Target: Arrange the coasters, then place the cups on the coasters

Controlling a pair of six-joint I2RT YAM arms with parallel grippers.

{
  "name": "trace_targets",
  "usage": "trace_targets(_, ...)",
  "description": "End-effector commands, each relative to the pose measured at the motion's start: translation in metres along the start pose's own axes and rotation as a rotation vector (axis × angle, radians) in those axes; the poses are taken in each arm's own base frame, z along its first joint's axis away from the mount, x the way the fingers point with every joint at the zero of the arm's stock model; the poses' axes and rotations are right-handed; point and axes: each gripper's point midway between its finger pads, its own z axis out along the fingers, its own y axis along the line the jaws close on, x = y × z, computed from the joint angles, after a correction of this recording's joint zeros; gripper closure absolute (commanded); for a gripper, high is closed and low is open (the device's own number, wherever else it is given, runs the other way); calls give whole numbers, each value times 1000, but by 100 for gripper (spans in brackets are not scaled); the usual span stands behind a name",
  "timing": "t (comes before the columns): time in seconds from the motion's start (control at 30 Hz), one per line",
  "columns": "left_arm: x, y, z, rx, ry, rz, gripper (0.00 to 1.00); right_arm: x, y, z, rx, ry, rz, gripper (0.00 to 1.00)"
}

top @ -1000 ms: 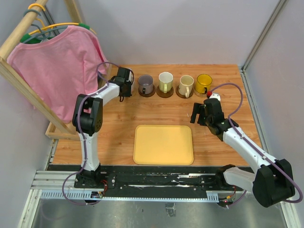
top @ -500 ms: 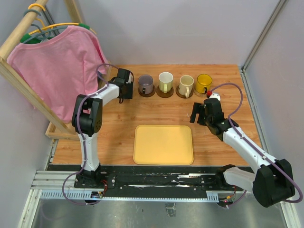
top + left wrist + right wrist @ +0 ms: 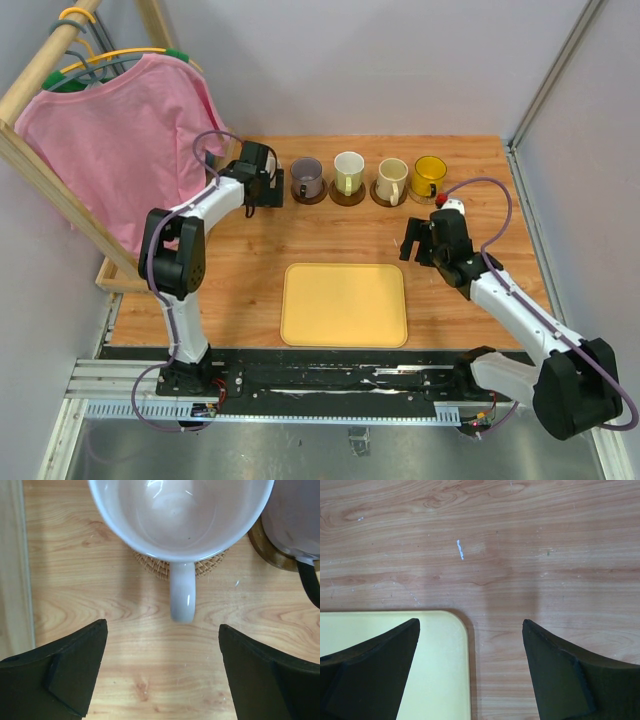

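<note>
In the left wrist view a pale pink cup (image 3: 180,515) stands on a woven coaster (image 3: 205,568), its handle (image 3: 182,595) pointing at my left gripper (image 3: 162,625). That gripper is open, its fingers well apart on either side of the handle and touching nothing. Beside it is the grey-purple cup (image 3: 295,515) on a dark coaster (image 3: 262,547). From above, the grey-purple (image 3: 307,177), white-greenish (image 3: 348,172), cream (image 3: 392,180) and yellow (image 3: 430,175) cups stand in a row on brown coasters. My left gripper (image 3: 266,186) hides the pale pink cup there. My right gripper (image 3: 415,242) hangs open and empty.
A yellow tray (image 3: 343,304) lies at the table's near middle; its corner (image 3: 395,645) sits under my right gripper (image 3: 470,622). A pink shirt (image 3: 120,130) hangs on a wooden rack (image 3: 40,170) along the left side, close behind the left arm.
My left gripper has opened wide and let go of the pale pink cup's handle; its elbow has swung a little to the left. The right arm has not moved.
</note>
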Motion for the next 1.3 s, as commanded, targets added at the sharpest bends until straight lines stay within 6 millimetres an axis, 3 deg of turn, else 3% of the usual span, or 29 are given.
trace_targets(0.0, -11, 2, -34, -1, -55, -16, 3, -4, -4, -5, 1, -23, 23, 15)
trace_targets(0.2, -3, 14, -64, -24, -81, -30, 3, -13, -7, -13, 13, -58, 19, 15)
trace_targets(0.4, 10, 39, -79, -129, -103, -44, 3, -27, -9, -22, 29, -106, 13, 15)
trace_targets(0.6, 5, 35, -84, -101, -140, -77, 3, -35, -16, -32, 61, -126, -5, 15)
trace_targets(0.9, 2, 51, -109, -151, -240, -169, 3, -67, -62, -60, 241, -269, 7, 13)
trace_targets(1.27, 22, 72, -153, -170, -348, -310, 2, -80, -115, -89, 386, -381, 183, 8)
